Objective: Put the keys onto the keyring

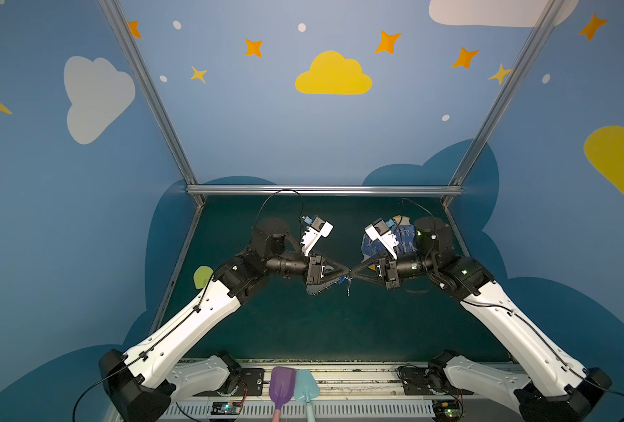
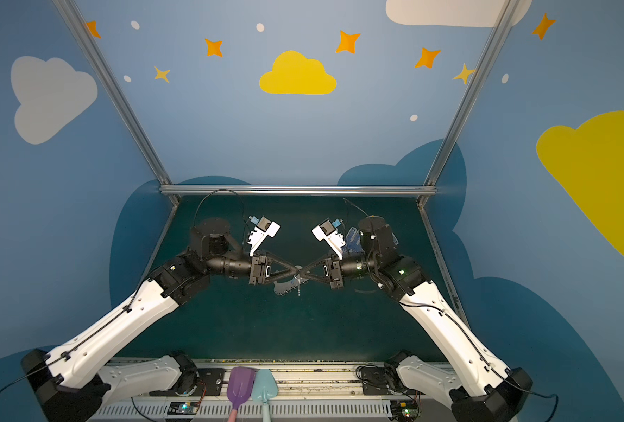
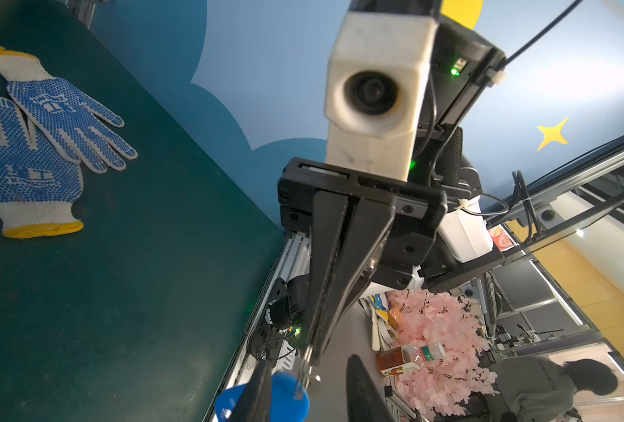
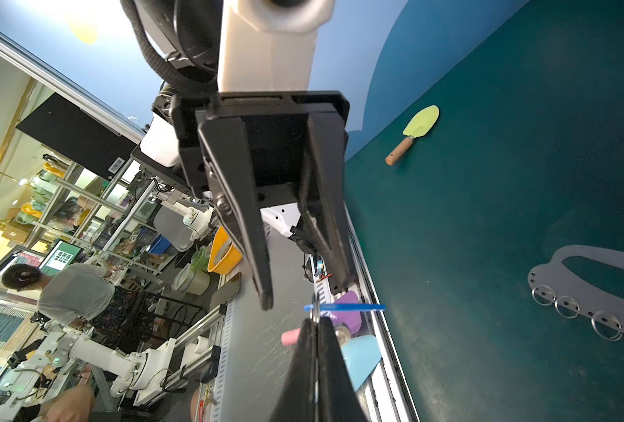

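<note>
Top views both show the dark green surface (image 1: 303, 329) with the keyring (image 1: 317, 290) lying flat on it, under the spot where the two arms meet tip to tip in the air. Right wrist view: the metal rings (image 4: 566, 306) along the plate's straight edge are all bare.

Left gripper (image 4: 305, 292): jaws part open, tips close to the blue head, no grip visible. Right gripper (image 4: 316, 323): fully closed, pinching the small loop of the keys (image 4: 343, 307), which hang clear of the surface.

Judgement: keys picked up and lifted. Threading onto a ring is not yet begun.
</note>
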You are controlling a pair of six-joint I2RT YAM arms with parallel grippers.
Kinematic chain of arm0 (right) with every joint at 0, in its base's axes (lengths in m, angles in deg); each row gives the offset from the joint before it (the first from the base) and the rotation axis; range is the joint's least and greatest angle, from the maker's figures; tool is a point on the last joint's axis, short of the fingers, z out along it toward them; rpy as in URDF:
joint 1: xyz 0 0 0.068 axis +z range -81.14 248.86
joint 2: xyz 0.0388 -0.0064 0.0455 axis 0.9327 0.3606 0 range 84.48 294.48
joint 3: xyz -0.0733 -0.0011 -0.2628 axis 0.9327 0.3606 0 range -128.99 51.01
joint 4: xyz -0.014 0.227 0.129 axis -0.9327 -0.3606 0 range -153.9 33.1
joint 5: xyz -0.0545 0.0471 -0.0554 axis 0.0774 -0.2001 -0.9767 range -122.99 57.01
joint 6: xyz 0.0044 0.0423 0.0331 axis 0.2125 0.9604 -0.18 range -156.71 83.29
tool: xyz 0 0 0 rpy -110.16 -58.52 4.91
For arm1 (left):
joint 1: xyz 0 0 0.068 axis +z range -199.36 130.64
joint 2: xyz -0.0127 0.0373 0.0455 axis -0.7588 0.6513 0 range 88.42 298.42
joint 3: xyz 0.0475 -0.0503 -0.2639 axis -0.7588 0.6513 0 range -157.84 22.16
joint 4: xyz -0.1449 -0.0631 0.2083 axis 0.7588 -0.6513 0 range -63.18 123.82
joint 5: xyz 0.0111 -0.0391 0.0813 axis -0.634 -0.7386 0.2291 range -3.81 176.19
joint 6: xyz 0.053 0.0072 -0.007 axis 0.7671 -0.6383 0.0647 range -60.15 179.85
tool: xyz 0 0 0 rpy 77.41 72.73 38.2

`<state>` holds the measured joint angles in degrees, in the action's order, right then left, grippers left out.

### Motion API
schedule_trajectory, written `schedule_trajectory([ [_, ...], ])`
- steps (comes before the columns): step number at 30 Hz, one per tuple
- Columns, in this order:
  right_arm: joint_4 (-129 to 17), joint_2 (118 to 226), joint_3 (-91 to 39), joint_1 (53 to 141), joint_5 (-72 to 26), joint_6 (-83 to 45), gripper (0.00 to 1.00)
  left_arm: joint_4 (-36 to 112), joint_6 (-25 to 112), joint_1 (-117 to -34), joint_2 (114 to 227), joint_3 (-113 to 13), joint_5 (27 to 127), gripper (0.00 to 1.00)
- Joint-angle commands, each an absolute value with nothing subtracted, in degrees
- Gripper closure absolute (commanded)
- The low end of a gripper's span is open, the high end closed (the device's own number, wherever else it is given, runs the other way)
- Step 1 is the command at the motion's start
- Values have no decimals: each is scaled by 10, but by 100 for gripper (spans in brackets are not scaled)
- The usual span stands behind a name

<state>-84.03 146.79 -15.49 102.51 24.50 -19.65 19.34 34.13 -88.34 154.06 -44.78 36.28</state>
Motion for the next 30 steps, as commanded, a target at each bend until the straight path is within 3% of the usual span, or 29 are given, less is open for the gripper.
schedule_trajectory([
  [1, -861, 1469, -178, 1029, 246, -214, 95, 189, 348, -883, 1535, -444, 347, 74],
  [10, -867, 1469, -195, 1029, 254, -214, 94, 176, 350, -883, 1538, -440, 335, 83],
  [14, -871, 1478, -201, 1031, 262, -211, 94, 180, 351, -883, 1543, -447, 329, 95],
  [23, -900, 1481, -222, 1037, 252, -219, 91, 240, 316, -885, 1559, -425, 321, 96],
  [25, -928, 1484, -235, 1037, 238, -234, 92, 234, 317, -885, 1561, -428, 325, 92],
  [30, -945, 1484, -239, 1038, 230, -241, 90, 236, 323, -884, 1546, -425, 338, 96],
])
